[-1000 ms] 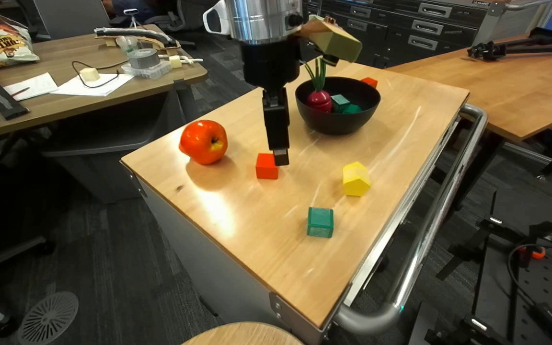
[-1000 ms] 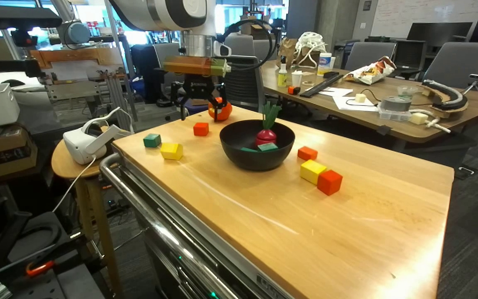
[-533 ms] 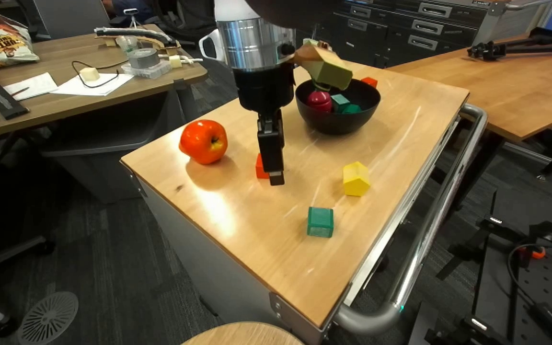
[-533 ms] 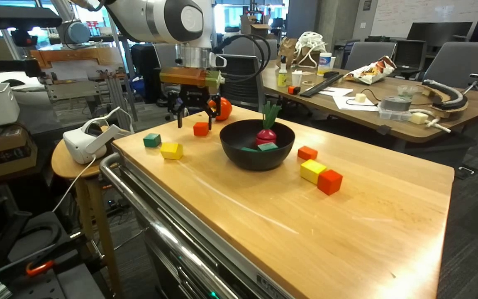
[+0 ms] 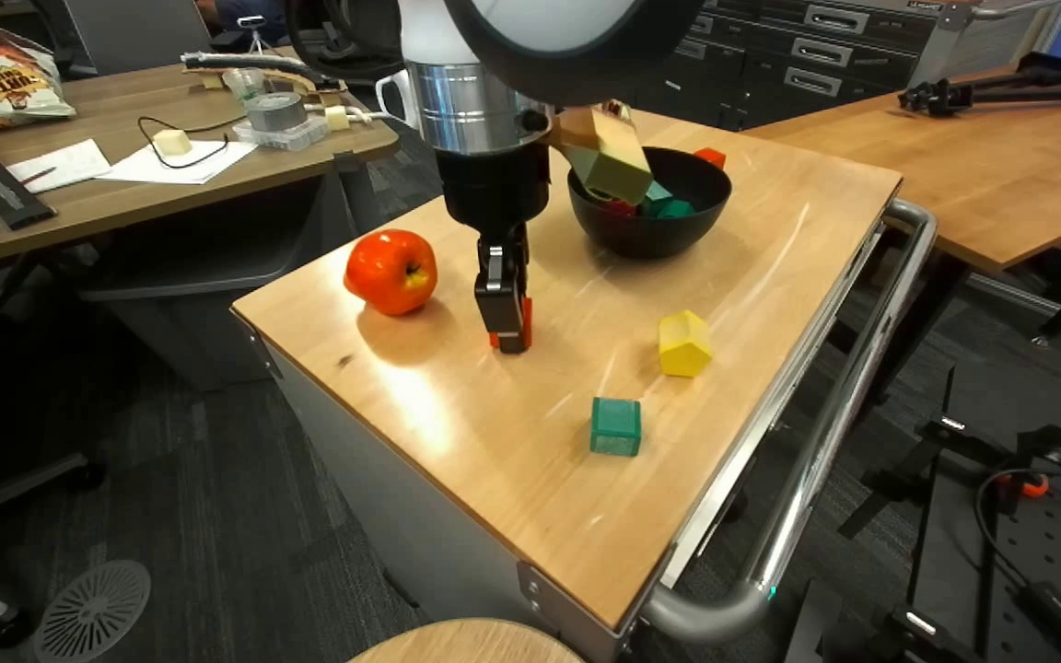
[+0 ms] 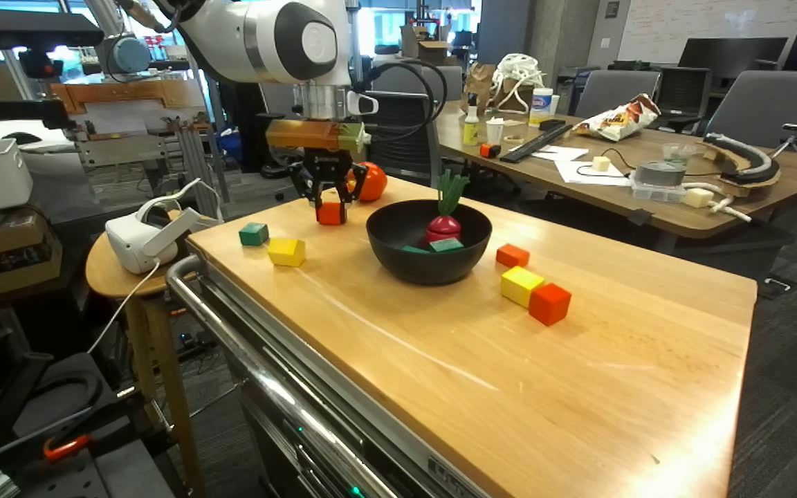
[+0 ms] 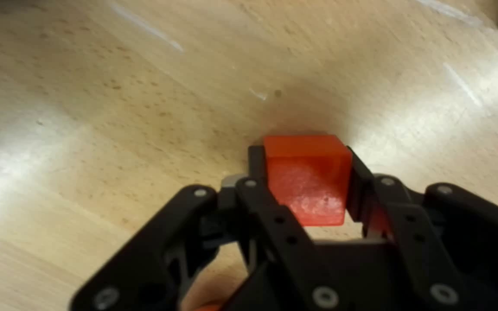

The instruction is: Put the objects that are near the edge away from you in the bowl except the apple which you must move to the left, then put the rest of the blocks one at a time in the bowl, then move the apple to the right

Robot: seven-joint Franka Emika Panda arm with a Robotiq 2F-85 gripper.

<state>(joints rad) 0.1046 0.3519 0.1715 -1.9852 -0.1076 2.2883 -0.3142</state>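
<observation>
Gripper (image 6: 331,214) came down and narrowed; now grips red cube (image 7: 307,185) by two opposite sides; bowl (image 6: 412,264) near, rightward in exterior view.

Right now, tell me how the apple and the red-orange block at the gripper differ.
The apple is round; the red-orange block is a flat-faced cube.
The apple is bigger than the block.
The gripper is closed on the block, while the apple stands untouched on the wooden tabletop.
Both are reddish-orange, and neither is in the bowl.
</observation>
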